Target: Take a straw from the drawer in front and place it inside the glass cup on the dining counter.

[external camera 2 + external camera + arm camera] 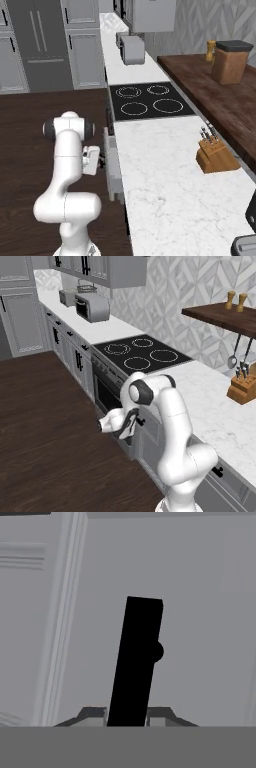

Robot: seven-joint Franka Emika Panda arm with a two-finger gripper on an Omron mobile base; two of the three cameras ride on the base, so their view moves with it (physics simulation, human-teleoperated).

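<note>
The end effector closes on the drawer's black handle; the drawer's inside is hidden.

A black cooktop with four ring burners sits in the marble desk above a dark oven door. A wooden knife block stands on the marble near a dark wood shelf carrying two small shakers. A silver toaster sits farther along, beyond the cooktop. The floor is dark wood.
</note>
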